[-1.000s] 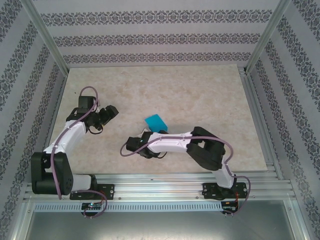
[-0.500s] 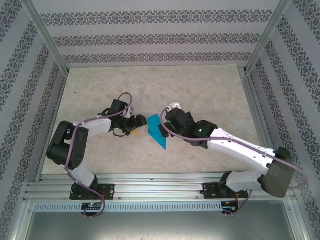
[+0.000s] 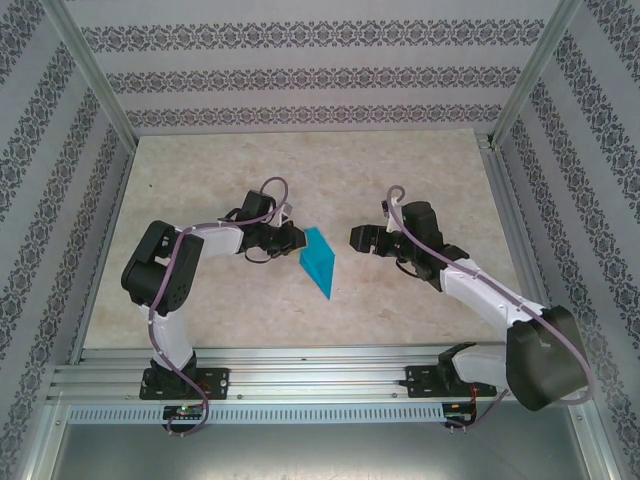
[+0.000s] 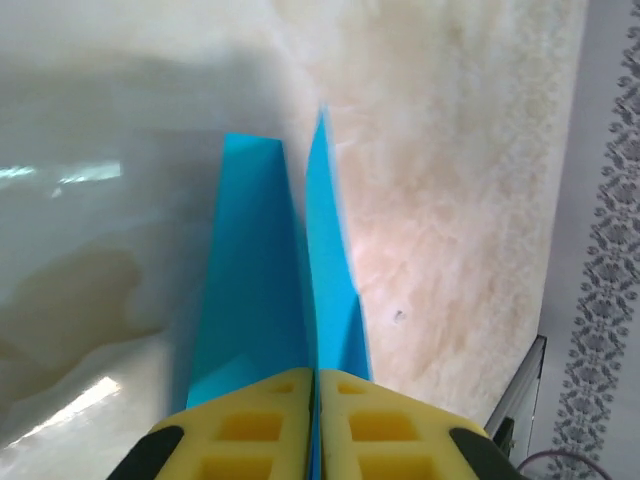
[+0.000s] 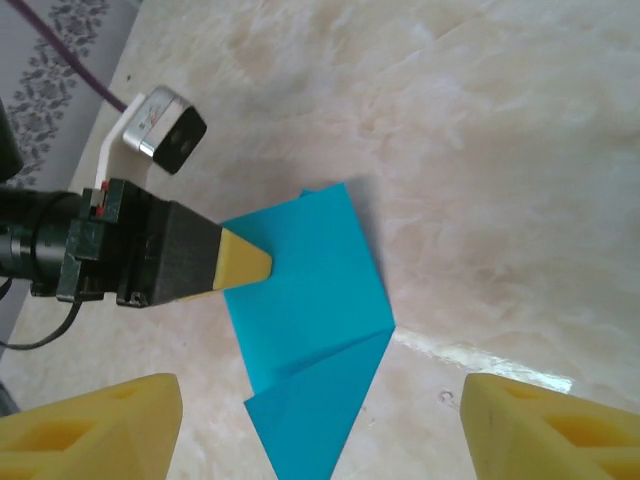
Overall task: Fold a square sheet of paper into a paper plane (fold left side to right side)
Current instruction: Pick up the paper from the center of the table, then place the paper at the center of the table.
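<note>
The square sheet of paper (image 3: 318, 262) is bright blue and lies folded on the table into a narrow shape that points toward the near edge. My left gripper (image 3: 293, 240) is shut on its left edge. In the left wrist view the yellow pads (image 4: 260, 430) press together on a raised blue layer (image 4: 260, 290). The right wrist view shows the paper (image 5: 310, 300) with a diagonal crease and the left fingertip (image 5: 245, 262) on its upper left edge. My right gripper (image 3: 355, 240) hangs open to the right of the paper, clear of it, fingers (image 5: 110, 420) wide apart.
The beige marbled table (image 3: 420, 180) is boxed in by patterned walls and aluminium posts (image 3: 90, 70). A metal rail (image 3: 320, 370) runs along the near edge. Room lies behind and to the right of the paper.
The right gripper has let go and pulled back to the right of the paper. The left gripper has closed on the paper's left edge.
</note>
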Controlling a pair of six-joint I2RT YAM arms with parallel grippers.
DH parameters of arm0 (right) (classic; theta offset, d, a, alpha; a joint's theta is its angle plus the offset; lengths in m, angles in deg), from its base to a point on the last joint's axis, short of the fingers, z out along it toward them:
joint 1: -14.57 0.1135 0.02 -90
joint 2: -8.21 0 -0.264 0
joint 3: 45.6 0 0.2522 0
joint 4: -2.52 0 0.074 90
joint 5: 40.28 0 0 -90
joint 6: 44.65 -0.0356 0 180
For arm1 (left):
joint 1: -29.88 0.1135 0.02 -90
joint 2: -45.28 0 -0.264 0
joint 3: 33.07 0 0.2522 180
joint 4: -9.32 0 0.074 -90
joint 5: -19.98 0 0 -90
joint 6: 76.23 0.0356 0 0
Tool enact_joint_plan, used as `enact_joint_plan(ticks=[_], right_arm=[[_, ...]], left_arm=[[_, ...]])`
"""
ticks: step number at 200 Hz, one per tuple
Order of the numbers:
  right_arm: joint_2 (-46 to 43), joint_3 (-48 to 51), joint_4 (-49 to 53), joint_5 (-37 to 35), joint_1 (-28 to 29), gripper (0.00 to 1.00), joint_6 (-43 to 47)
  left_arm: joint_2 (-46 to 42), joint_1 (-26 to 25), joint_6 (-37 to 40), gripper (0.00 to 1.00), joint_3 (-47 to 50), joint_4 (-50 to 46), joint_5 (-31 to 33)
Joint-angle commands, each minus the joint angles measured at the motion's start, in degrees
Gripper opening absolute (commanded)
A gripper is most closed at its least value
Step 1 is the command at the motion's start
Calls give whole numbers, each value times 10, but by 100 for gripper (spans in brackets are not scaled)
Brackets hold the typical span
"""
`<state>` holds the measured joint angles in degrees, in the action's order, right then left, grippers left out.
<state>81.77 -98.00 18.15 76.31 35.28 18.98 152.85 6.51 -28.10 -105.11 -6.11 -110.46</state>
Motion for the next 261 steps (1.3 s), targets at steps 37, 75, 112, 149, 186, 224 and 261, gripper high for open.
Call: enact_joint_plan(ticks=[37, 75, 112, 149, 186, 224, 261], right_arm=[[143, -60, -41, 221, -40, 65, 72], [236, -92, -73, 268, -37, 62, 82], [287, -118, -95, 291, -23, 61, 79], [318, -119, -126, 315, -17, 53, 53], [326, -106, -147, 321, -15, 40, 38], [324, -97, -157, 318, -16, 18, 30], [304, -81, -165, 300, -16, 0, 7]], left_arm=[[-35, -1, 131, 2, -4, -19, -110], [-40, -1, 160, 0, -2, -29, -141], [-43, -1, 185, 0, -8, -46, -155], [-44, -1, 194, 0, -9, -50, -163], [-41, -1, 196, 0, -10, -54, -160], [-39, 2, 200, 3, -10, -65, -142], [-61, 10, 199, 39, -10, -90, -93]])
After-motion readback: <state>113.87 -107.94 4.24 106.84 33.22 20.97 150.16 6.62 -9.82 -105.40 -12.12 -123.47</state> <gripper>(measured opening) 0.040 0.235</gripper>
